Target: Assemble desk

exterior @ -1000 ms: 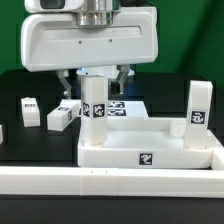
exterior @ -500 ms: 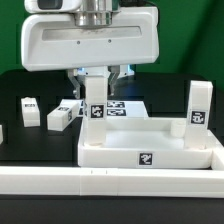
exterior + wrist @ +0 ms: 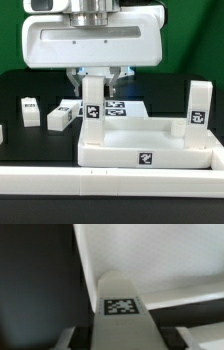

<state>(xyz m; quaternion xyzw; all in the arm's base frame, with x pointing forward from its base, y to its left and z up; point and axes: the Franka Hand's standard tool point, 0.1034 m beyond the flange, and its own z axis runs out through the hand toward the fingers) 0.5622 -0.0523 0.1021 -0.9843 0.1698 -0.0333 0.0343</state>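
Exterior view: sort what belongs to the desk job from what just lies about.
Job: desk slab; held leg in the tool; upright leg; loose leg; another loose leg.
Lying about: marker board; long white rail.

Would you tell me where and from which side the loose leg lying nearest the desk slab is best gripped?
Probably around the middle of the loose leg, coming down from above and closing on its two long sides. It lies flat on the table, top and sides free, and its square section offers flat parallel faces. The gripper is shut on a second leg.
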